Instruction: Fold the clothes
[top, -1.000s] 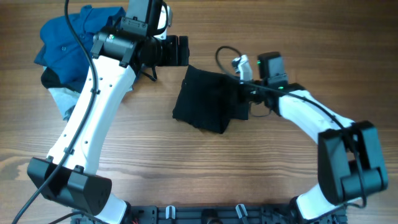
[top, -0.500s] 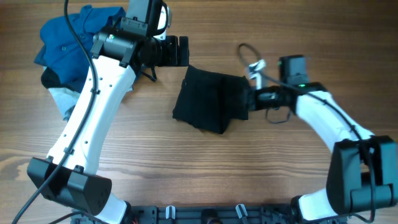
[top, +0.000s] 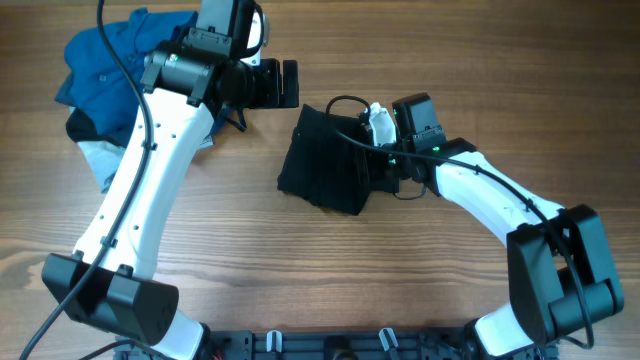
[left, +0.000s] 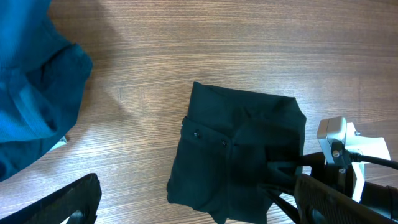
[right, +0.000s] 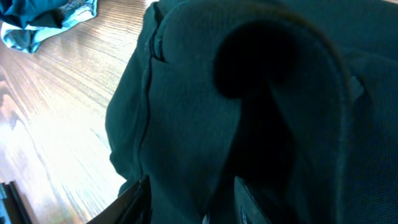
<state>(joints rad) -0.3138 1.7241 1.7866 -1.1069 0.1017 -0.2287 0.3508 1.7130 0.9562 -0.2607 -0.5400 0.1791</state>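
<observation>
- My right gripper (top: 385, 168) is back in on the right edge of the black shirt (top: 325, 165). Half a second ago it had let go and pulled out to the right, clear of the cloth, and now it has swung in again.
- The wrist view is almost all dark fabric, with a rounded fold humped up ahead. My two fingertips (right: 134, 196) stand part-way apart at the bottom, with cloth lying between them. I cannot tell whether they are pinching it or just straddling it.
- The shirt itself has barely shifted through all that. It sits mid-table as a compact, roughly square bundle, and two tiny pale buttons (left: 197, 134) show on its upper layer.
- My read is that the folding is well along. This looks like a re-grip for one more tuck or a tidy-up of that right edge, not a fresh start.
- My left gripper (top: 270, 84) hangs above the wooden table (top: 300, 270), up and to the left of the bundle. Its jaws are spread wide, it holds nothing, and it is not touching the shirt.
- The bright blue polo (top: 105, 65) is heaped at the far left corner, with the pale grey-blue garment (top: 100, 158) poking out below it. Both are well apart from the black bundle.
- My own black cable (top: 345, 105) loops over the shirt's top right corner. It could brush the cloth if I drag inward.
</observation>
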